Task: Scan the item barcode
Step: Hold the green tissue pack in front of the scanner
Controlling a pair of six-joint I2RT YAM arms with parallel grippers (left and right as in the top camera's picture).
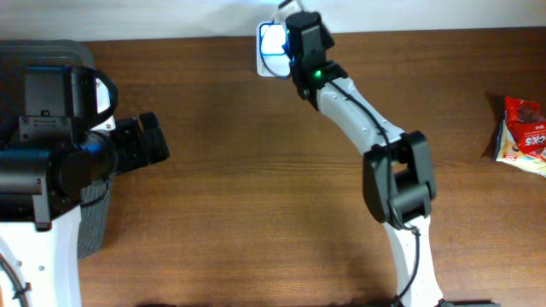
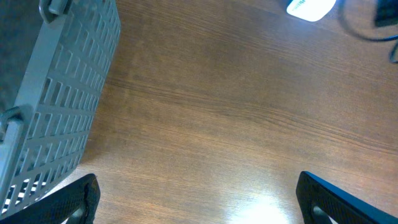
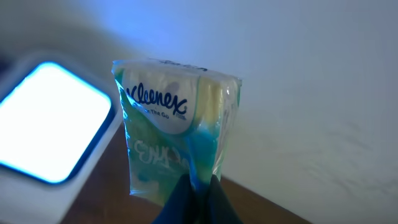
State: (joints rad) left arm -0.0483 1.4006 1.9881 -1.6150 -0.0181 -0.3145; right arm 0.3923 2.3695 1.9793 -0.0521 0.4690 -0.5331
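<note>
My right gripper [image 3: 198, 186] is shut on the bottom seam of a Kleenex tissue pack [image 3: 177, 124], green and white, held upright beside the glowing white scanner [image 3: 46, 121]. From overhead, the right gripper [image 1: 294, 26] hangs at the table's far edge right over the lit scanner [image 1: 271, 43], and the pack itself is hidden under the wrist. At the left of the table, my left gripper [image 1: 155, 141] is open with nothing in it. Its dark fingers [image 2: 71, 202] frame bare wood in the left wrist view, and the scanner [image 2: 311, 7] glows at the top.
A grey slatted basket [image 2: 59, 93] stands at the table's left edge under the left arm. A red snack packet [image 1: 522, 135] lies at the far right edge. A pale wall rises behind the scanner.
</note>
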